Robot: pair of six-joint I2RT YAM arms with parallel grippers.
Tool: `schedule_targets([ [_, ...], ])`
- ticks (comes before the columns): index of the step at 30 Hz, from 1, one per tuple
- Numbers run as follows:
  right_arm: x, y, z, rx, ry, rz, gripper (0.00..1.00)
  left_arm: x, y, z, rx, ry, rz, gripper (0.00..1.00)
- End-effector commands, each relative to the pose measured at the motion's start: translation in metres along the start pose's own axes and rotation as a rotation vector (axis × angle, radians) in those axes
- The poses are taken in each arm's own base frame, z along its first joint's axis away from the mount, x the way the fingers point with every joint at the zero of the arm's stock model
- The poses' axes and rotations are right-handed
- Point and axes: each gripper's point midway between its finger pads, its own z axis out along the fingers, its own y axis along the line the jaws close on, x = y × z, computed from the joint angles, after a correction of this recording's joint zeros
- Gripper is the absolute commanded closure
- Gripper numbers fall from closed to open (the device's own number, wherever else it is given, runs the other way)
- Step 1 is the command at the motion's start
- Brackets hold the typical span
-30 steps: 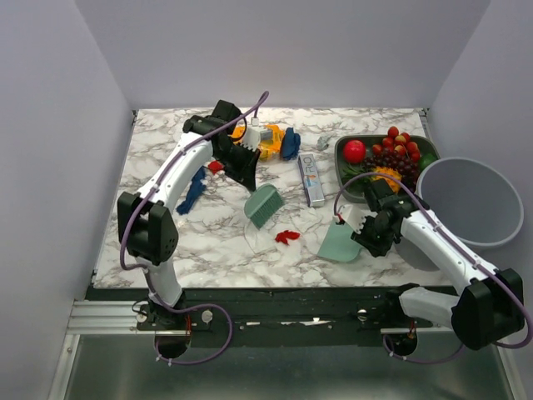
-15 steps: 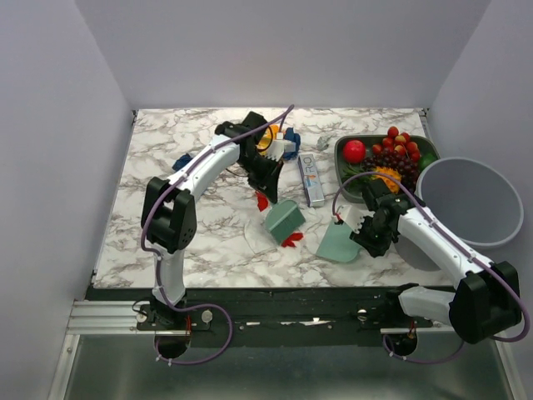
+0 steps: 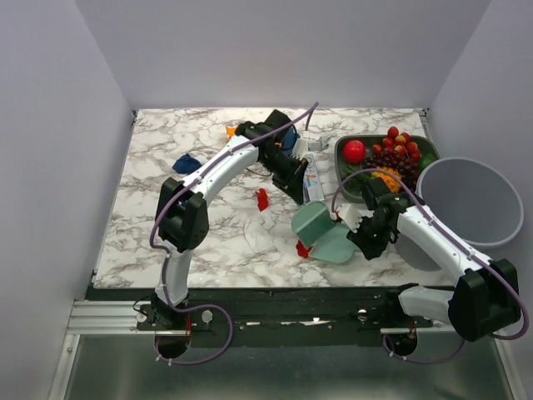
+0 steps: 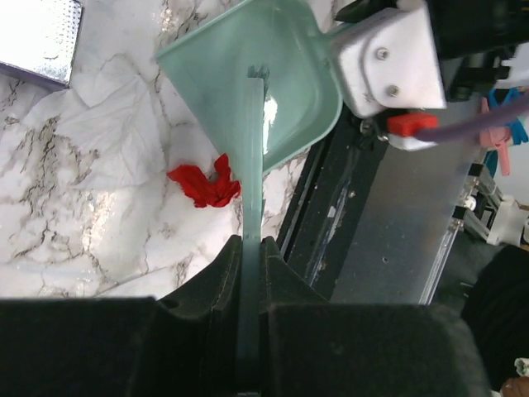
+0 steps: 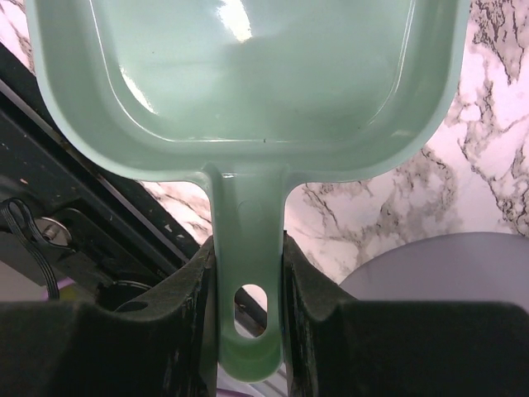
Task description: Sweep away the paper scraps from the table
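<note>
My left gripper (image 4: 248, 258), clenched on the brush (image 3: 312, 218), has just swung it over to the dustpan (image 3: 340, 244) my right gripper (image 5: 246, 273) is grasping, but one red scrap (image 3: 303, 248) sits on the tabletop (image 3: 166, 217) at the pan's 8 o'clock and a second scrap (image 3: 262, 198) got left at 10, so I'm not done.

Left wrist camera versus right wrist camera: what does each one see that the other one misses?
Only the left wrist view shows a red paper scrap lying on the table, the thin green brush pinched in the left gripper, and a corner of a silvery box. Only the right wrist view shows the grey bin and the handle of the dustpan, held in the right gripper. Both show the green dustpan, empty inside, and the marble table.
</note>
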Motion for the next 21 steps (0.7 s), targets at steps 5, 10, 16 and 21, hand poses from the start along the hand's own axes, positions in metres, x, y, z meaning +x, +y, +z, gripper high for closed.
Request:
schedule_targets([
  [5,0.013,0.012,-0.007,-0.03,0.045,-0.011,0.99,-0.009,0.006,-0.085,-0.17,-0.168,0.027,1.0],
  [10,0.028,0.014,-0.004,-0.02,0.087,-0.034,0.99,0.0,0.047,-0.093,-0.379,-0.153,-0.034,1.0],
  [16,0.029,0.014,-0.006,-0.019,0.092,-0.042,0.99,0.017,0.082,-0.083,-0.483,-0.093,-0.104,1.0],
  [21,0.021,0.012,-0.007,-0.044,0.087,-0.054,0.99,0.015,0.094,-0.066,-0.472,-0.068,-0.141,1.0],
])
